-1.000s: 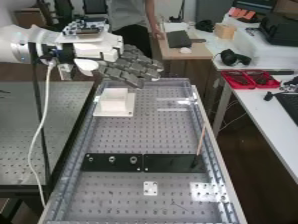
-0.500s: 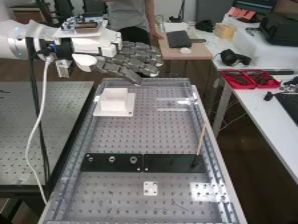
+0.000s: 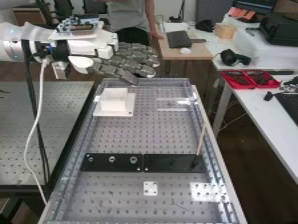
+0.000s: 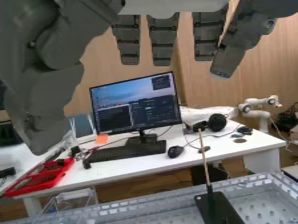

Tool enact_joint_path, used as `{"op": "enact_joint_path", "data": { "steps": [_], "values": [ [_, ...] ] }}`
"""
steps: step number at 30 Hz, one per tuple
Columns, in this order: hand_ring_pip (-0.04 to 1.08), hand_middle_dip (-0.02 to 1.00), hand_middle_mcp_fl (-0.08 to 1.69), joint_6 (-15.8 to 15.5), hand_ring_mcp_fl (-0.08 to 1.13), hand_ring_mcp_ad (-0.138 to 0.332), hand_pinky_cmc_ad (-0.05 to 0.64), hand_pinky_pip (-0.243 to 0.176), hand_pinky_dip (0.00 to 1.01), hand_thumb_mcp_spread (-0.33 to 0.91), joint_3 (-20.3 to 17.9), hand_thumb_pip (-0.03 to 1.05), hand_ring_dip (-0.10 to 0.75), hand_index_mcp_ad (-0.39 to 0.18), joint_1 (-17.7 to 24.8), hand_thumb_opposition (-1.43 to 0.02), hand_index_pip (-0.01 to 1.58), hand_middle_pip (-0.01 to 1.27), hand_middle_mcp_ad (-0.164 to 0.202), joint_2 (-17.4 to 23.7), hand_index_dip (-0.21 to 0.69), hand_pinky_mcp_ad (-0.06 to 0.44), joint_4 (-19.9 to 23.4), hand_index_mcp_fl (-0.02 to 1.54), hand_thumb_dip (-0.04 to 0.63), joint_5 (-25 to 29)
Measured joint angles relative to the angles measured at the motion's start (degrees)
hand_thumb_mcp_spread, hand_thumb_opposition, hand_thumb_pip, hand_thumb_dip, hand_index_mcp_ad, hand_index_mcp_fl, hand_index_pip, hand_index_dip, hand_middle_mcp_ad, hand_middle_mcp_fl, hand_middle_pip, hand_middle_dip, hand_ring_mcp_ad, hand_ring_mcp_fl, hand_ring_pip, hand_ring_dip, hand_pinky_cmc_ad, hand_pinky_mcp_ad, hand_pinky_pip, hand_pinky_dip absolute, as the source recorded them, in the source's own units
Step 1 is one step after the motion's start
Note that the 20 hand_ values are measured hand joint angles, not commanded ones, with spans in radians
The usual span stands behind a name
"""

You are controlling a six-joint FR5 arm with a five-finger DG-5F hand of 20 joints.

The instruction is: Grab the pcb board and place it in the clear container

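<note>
Clear container (image 3: 174,104) sits at the far end of the counter (image 3: 130,135), beside one long rail — white block (image 3: 114,99) across from it on a square base, robot hand (image 3: 126,64) raised near that end, wide, fingers extended — with two black plates (image 3: 174,163) lying nearer, end to end.

A robotics lab: perforated bench (image 3: 159,137), white arm (image 3: 26,34), desktop monitor (image 4: 136,107).
</note>
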Motion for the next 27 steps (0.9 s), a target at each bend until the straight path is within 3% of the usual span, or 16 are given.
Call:
{"op": "enact_joint_path", "data": {
  "steps": [27],
  "values": [
    [0.09, 0.13, 0.02, -0.6, 0.0, 0.232, 0.328, -0.108, 0.62, 0.26, 0.1, 0.5, 0.037, -0.059, 0.0, -0.74, 0.11, 0.13, 0.073, 0.5, 0.265, 0.199, 0.0, 0.05, 0.126, -0.3]
  ]
}}
